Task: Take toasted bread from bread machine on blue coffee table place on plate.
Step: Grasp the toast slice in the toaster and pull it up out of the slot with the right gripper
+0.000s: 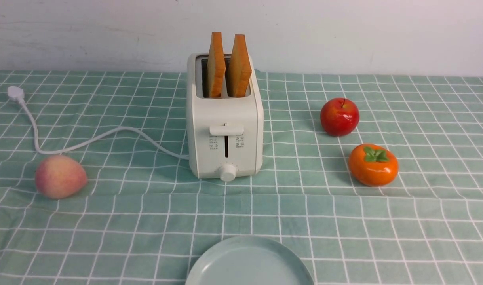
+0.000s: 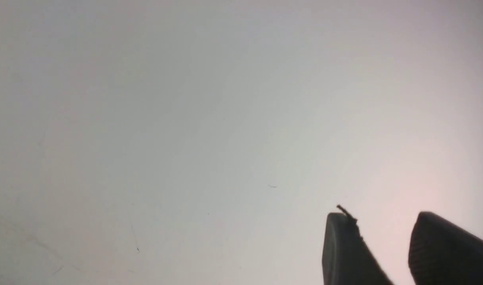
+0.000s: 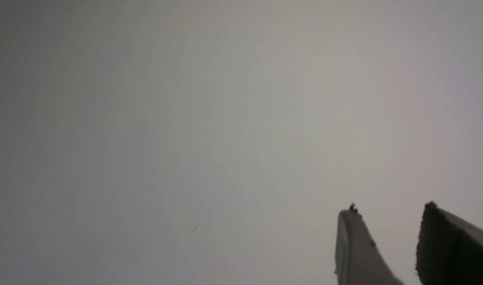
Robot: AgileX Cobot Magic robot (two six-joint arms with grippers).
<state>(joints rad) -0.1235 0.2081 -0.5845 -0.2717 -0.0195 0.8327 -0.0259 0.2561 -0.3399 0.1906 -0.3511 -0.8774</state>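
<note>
Toast (image 1: 227, 65), two slices, upright in bread machine (image 1: 225, 134) slots, middle of table (image 1: 107, 221). Plate (image 1: 249, 265) at near edge, well apart from machine. Left fingers (image 2: 344, 249) spread, gripping nothing; right fingers (image 3: 354, 249) likewise spread.

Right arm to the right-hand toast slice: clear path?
Probably yes. The right toast slice stands well out of the bread machine, nothing above it; apple and persimmon sit apart to its right. The right pincer is open and empty, but the arm is outside the front view.
</note>
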